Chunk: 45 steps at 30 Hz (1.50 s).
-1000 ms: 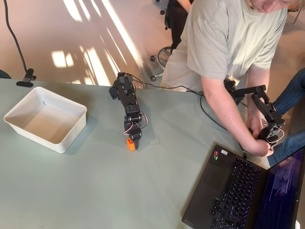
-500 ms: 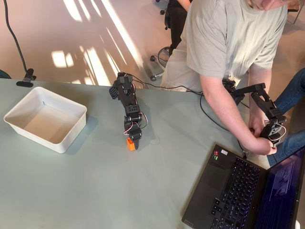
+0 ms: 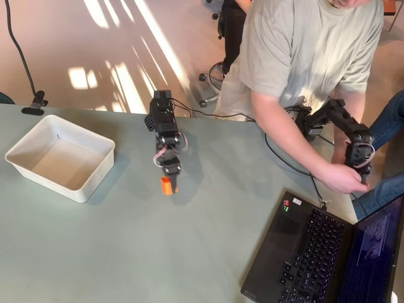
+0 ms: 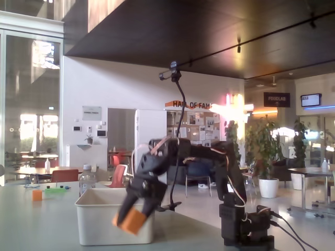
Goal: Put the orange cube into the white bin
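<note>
- Carrying is the step in hand: the gripper [image 3: 166,179] has its jaws pinched on the cube [image 3: 166,185], which in the fixed view hangs clear above the table [image 3: 126,252], blurred.
- Hold that pinch steady as you swing; the cube [image 4: 131,221] juts below the fingertips, so a loose grip would likely drop it short.
- In the overhead view the bin [image 3: 88,187] sits well apart to the left of the cube, with bare table between them, so you have an open path.
- Keep the cube higher than the bin's near rim; in the fixed view it hangs in front of the bin wall [image 4: 99,225] at about mid-height, so I judge you need more lift before crossing.
- Aim for the middle of the bin, away from its sloping walls, then spread the jaws.
- Mind the right side in the overhead view: the laptop [image 3: 315,252] and cables [image 3: 278,151] lie there, away from your path.
- The far table edge runs just behind the arm's base, so sweep left rather than back.
</note>
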Tool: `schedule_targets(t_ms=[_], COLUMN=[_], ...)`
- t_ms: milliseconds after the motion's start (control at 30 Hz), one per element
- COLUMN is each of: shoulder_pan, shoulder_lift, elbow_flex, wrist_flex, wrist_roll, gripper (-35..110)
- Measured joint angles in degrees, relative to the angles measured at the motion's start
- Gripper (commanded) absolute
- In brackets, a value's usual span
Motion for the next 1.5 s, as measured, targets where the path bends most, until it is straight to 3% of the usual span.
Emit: schedule_targets(t_ms=[267, 533, 733, 1233, 1500], shoulder_pan=[17.9, 37.0, 45.7, 53.0, 52.6], shoulder_lift=[8.1, 7.8, 3.3, -5.5, -5.5], elbow_flex=[-6.8, -10.1, -10.4, -10.5, -10.5], wrist_flex=[-0.2, -0.4, -0.5, -0.5, -0.5], wrist_roll=[0.0, 0.1, 0.1, 0.1, 0.2], gripper=[28, 28, 29, 30, 51])
